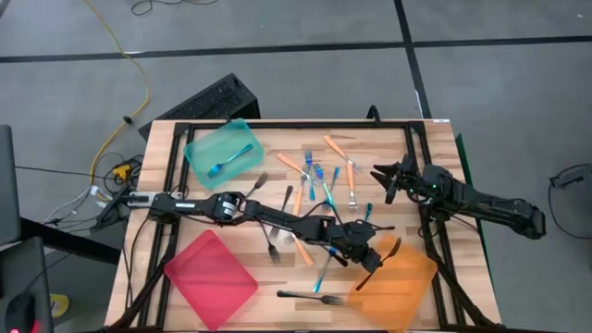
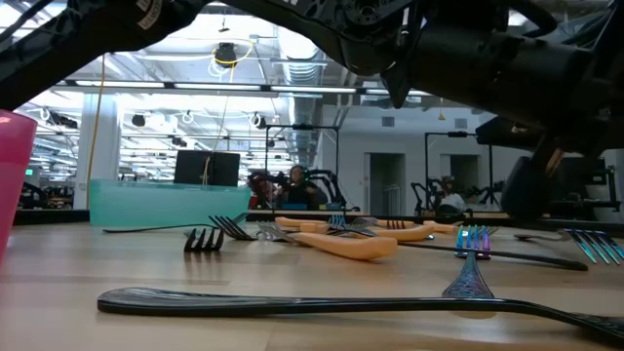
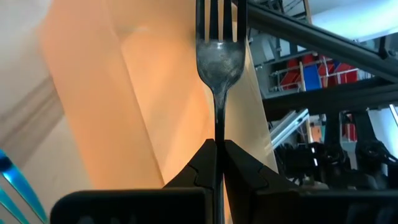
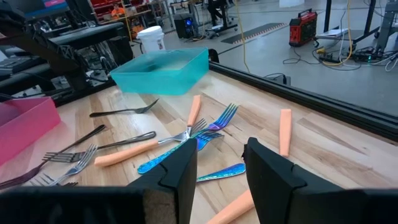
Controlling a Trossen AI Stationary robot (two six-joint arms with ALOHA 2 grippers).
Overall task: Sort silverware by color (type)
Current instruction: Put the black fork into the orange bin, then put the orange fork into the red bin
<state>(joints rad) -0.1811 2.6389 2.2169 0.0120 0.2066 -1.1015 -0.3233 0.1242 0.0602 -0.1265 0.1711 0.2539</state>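
Note:
My left gripper [image 1: 368,256] reaches across the table from the left and is shut on a black fork [image 3: 219,56] above the orange tray [image 1: 407,282]. More silverware lies loose mid-table: orange-handled forks [image 1: 294,166], blue forks [image 1: 314,176] and black forks [image 1: 274,242]. One blue fork [image 1: 218,168] lies in the teal tray [image 1: 205,141]. A black fork [image 1: 310,296] lies near the front edge. My right gripper [image 4: 221,171] stands open at the table's right side, with nothing between its fingers. My left gripper pinches the black fork's slim handle [image 3: 219,134] between its two fingers, a little behind the head. The fingers slant downward from the table's left side and point across the fork. The fork sticks out to the side of them, tines away, lifted clear over the orange tray.
The red tray [image 1: 211,277] sits at the near left and the teal tray at the far left. A teal fork [image 1: 324,273] lies just left of the orange tray. A black frame [image 1: 296,123] runs along the table's far edge.

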